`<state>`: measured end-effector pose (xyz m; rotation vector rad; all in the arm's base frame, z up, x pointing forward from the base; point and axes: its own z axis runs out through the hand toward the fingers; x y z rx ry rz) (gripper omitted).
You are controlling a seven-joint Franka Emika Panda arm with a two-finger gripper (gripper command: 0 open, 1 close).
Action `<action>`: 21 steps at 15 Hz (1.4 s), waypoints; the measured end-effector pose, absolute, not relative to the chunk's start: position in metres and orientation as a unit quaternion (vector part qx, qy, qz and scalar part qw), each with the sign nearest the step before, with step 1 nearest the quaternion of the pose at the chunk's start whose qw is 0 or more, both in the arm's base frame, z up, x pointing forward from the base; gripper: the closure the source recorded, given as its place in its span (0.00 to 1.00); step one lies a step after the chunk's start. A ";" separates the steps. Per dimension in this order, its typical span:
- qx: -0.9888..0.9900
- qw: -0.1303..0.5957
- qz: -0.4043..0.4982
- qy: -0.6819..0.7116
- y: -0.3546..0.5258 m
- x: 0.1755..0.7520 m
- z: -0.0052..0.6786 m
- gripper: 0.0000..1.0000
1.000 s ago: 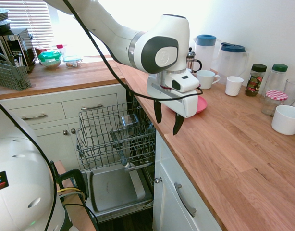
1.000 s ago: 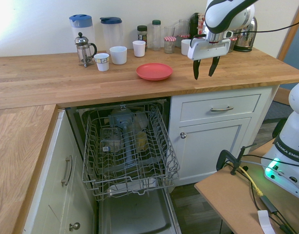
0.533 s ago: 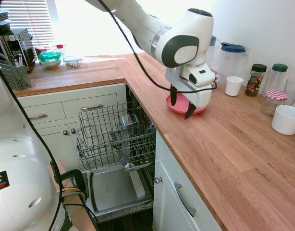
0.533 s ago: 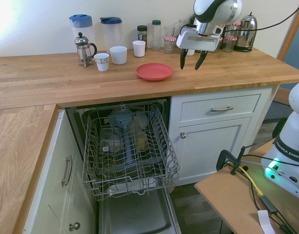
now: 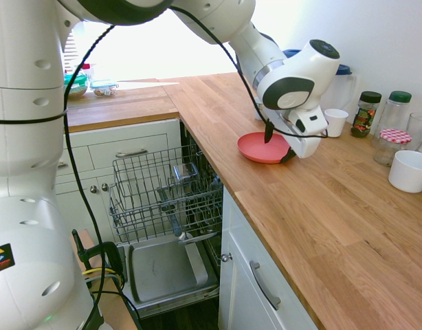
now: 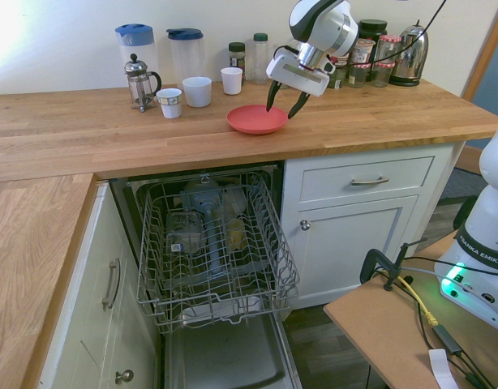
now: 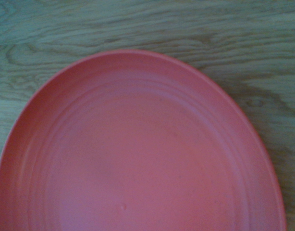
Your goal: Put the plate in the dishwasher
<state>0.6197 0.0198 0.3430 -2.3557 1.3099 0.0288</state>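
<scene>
The coral-red plate (image 5: 258, 147) (image 6: 254, 120) lies flat on the wooden counter, just behind the open dishwasher (image 5: 164, 196) (image 6: 210, 243). The dishwasher's grey wire rack is pulled out over its lowered door (image 5: 159, 269). My gripper (image 5: 278, 145) (image 6: 281, 109) hangs open and tilted just over the plate's edge on the side of the jars, with nothing between its fingers. I cannot tell whether a fingertip touches the rim. The plate (image 7: 138, 154) fills most of the wrist view, with wood grain around it.
Behind the plate stand a white cup (image 6: 231, 80), a wider cup (image 6: 197, 91), a French press (image 6: 137, 81), two blue-lidded jugs (image 6: 186, 53) and several jars (image 6: 238, 55). A white bowl (image 5: 409, 170) sits on the counter. The rack holds some dishes.
The arm has swung along the counter from near its front edge to the plate and dropped lower. The gripper stayed open throughout, and the plate has not moved.
</scene>
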 end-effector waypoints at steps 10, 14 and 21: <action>-0.853 0.253 0.032 0.456 0.007 0.633 0.329 1.00; -0.856 0.255 0.041 0.448 -0.003 0.641 0.325 1.00; -0.861 0.274 0.048 0.426 -0.015 0.644 0.314 1.00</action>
